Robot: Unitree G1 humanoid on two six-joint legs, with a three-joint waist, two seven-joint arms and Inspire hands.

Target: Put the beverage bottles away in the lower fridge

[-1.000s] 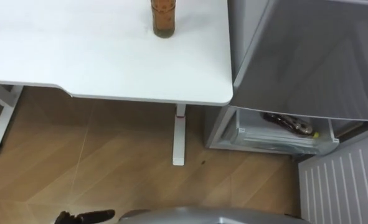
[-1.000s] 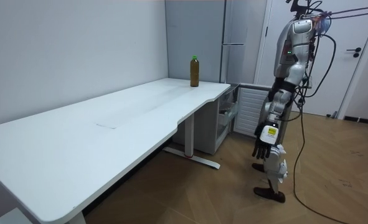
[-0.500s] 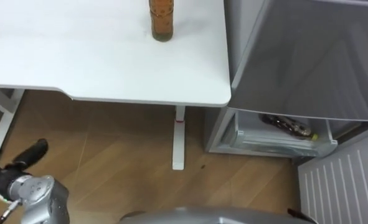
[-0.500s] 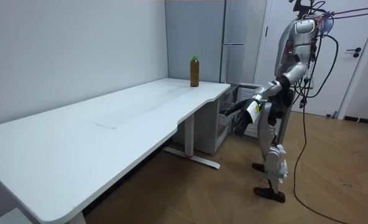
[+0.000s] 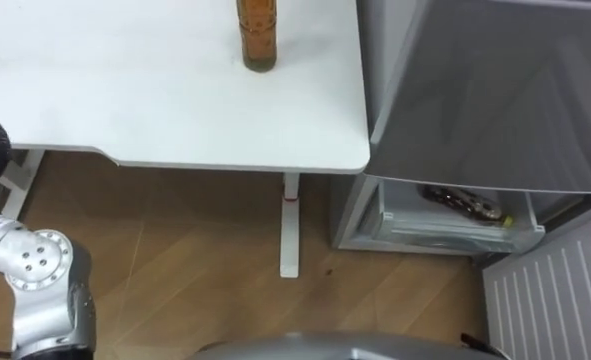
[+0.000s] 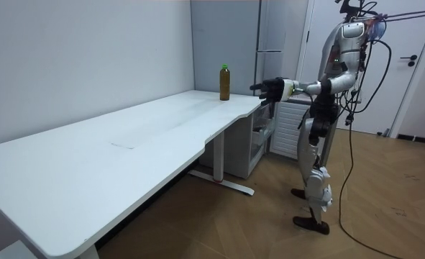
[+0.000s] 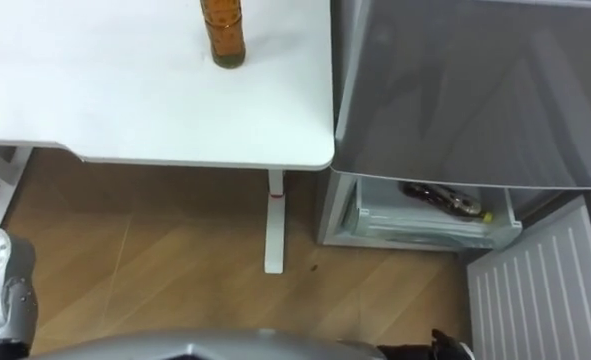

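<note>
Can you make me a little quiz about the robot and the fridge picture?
1. True or false: the bottle lies on its side on the table.
2. Pick one: the lower fridge door is A) open, B) shut.
3. Fill in: the left hand, held up by the table's corner, holds ____.

Key: 1 false, it stands upright. 2 A. 3 nothing.
</note>
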